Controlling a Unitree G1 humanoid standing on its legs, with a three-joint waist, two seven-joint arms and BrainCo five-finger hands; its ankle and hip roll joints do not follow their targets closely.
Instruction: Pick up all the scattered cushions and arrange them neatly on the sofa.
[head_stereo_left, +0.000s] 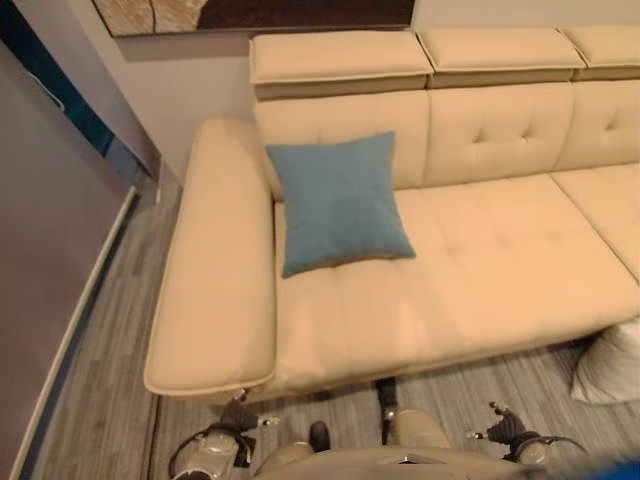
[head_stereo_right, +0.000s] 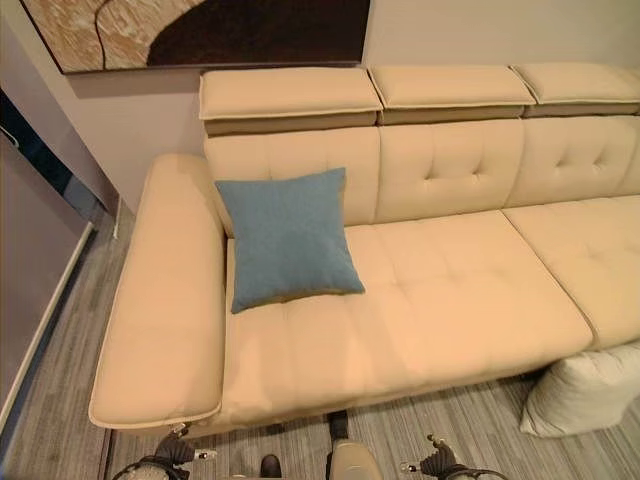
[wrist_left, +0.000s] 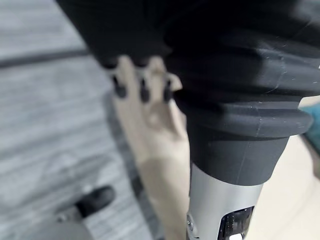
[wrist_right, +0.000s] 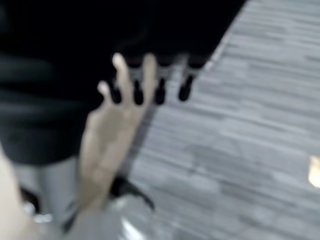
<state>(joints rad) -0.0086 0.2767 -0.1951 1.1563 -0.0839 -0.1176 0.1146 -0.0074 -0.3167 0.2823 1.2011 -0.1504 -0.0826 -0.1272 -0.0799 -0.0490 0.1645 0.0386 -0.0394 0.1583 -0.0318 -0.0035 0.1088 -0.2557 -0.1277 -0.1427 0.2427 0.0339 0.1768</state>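
One blue cushion (head_stereo_right: 288, 238) already leans against the sofa (head_stereo_right: 450, 290) backrest at centre left of the frame, square and tidy, while a pale cushion (head_stereo_right: 585, 390) lies on the floor at lower right beside the sofa's front edge, so the collecting step appears unfinished. Both hands hang low and empty at the bottom edge, the left hand (wrist_left: 142, 87) and right hand (wrist_right: 150, 85) with fingers straight and relaxed. The next move likely calls for turning right and reaching down to the soft, plump floor cushion.

**Camera positions**

Head stereo pair: looked steeply down from above, both eyes sharing the cream tufted leather sofa (head_stereo_left: 480, 260) and blue square fabric cushion (head_stereo_right: 288, 238). Wrist cameras: very close, each faced past its own hand toward grey wood-plank floor (wrist_right: 260, 145).
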